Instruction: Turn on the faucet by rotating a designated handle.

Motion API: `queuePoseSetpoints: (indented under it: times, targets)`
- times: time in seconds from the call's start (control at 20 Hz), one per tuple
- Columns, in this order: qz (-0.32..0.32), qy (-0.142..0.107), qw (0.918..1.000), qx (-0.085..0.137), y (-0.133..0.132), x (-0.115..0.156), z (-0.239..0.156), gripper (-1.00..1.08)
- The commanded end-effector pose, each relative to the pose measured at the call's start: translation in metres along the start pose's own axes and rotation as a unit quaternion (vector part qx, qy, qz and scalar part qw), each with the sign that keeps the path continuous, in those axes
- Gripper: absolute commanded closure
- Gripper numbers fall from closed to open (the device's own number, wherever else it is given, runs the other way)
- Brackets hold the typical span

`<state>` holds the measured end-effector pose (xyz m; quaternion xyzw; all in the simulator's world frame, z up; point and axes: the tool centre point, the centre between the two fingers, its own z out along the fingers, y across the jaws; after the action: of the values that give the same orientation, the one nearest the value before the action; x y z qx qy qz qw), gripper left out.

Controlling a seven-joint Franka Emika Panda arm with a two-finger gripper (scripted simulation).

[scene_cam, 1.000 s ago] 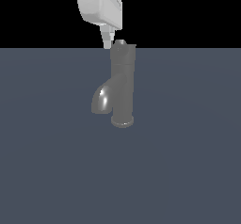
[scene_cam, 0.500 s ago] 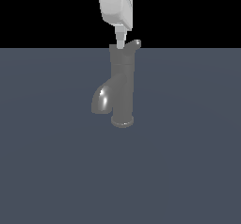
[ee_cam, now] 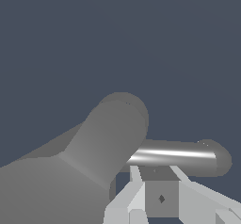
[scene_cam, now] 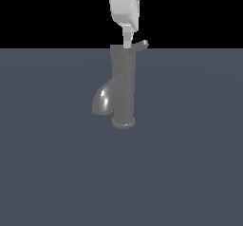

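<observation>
shift: my gripper [scene_cam: 127, 43] moved across the faucet [scene_cam: 122, 89] cap to the handle [scene_cam: 141, 45] root | handle swung far; turning well under way | jaw opening: cannot tell, nothing visibly clamped

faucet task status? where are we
Done: the gripper has reached the top of the faucet, right beside the handle. In hand: its fingers sit close against the handle in the wrist view; contact can't be confirmed. Left: whether the handle has turned enough can't be read from these views.
</observation>
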<state>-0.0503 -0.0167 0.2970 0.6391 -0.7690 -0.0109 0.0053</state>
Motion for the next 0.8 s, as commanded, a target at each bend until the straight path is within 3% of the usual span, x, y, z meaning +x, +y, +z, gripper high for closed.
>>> queuePoseSetpoints:
  times: [0.0, 0.75]
  targets:
    - [0.01, 0.0, 0.9999, 0.009, -0.016, 0.013, 0.0, 1.08]
    - [0.029, 0.002, 0.9995, 0.011, -0.052, 0.046, -0.001, 1.08]
